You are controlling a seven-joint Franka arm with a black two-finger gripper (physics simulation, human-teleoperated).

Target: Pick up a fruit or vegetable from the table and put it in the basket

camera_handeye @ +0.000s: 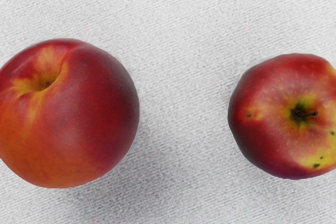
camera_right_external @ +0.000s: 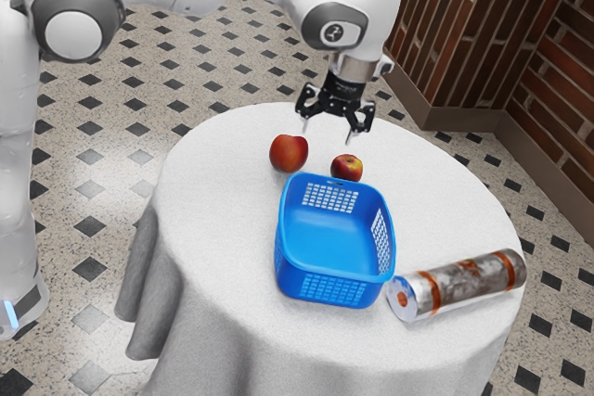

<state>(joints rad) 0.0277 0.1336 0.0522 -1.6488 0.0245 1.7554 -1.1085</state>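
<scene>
Fingers spread wide and empty, the gripper (camera_right_external: 329, 133) hangs above a round table (camera_right_external: 218, 192), where bare cloth separates a peach (camera_right_external: 289, 153) from an apple (camera_right_external: 346, 167) near the blue basket's rim (camera_right_external: 284, 229).

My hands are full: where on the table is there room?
Bare cloth: between the basket and the edge on the exterior view's left, and between apple, cylinder and the edge on the exterior view's right. Crowded: where the larger fruit and apple sit by the basket, and between basket and cylinder.
</scene>
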